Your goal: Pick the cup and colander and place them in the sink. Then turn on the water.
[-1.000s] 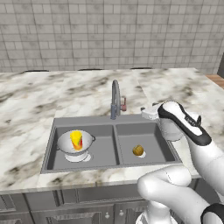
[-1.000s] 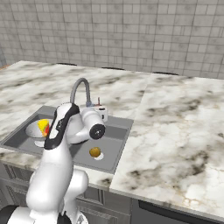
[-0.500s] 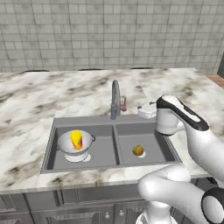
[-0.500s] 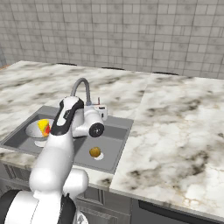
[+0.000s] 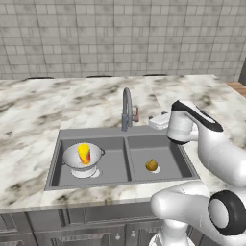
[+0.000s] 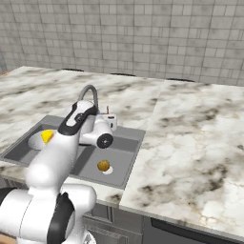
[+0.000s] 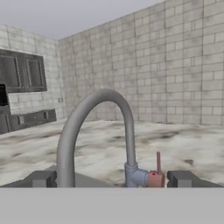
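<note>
The open, empty gripper faces the tall grey curved faucet; it might miss the small red handle, leaving water off.

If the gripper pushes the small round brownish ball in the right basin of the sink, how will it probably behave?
The ball looks round and smooth, so it would likely roll rather than slide. It lies alone on the flat basin floor of the sink, so it probably travels until a wall stops it. It seems small, likely light.
</note>
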Motion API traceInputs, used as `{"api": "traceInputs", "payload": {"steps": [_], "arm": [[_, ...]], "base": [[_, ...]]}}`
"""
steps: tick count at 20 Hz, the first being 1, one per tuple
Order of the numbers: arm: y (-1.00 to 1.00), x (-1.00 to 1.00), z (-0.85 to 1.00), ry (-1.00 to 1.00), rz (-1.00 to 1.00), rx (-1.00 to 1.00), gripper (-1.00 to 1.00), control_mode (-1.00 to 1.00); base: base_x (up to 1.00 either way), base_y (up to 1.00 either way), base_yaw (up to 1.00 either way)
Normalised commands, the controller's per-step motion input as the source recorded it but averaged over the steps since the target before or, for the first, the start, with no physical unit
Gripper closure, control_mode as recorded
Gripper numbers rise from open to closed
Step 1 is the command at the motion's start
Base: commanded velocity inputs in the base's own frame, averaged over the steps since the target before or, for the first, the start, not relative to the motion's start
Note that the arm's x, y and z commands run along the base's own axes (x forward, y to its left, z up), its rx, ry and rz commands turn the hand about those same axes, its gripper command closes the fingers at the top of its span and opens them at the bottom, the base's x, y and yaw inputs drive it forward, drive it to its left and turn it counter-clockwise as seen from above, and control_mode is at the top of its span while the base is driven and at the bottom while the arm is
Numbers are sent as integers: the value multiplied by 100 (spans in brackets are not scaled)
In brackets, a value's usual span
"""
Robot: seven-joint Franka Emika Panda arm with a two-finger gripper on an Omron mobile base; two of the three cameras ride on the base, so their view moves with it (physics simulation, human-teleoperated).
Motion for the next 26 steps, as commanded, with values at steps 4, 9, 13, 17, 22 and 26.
{"api": "traceInputs", "payload": {"steps": [4, 9, 13, 17, 22, 26], "arm": [[0, 22, -18, 0, -1, 0, -100, -100], [0, 20, -1, 0, 0, 0, -100, -100], [0, 24, 0, 0, 0, 0, -100, -100], [-6, 30, 0, 0, 0, 0, -100, -100], [-6, 27, -1, 0, 0, 0, -100, -100], [0, 22, -19, 0, 0, 0, -100, -100]], "base": [[0, 0, 0], [0, 0, 0], [0, 0, 0], [0, 0, 0], [0, 0, 0], [0, 0, 0]]}}
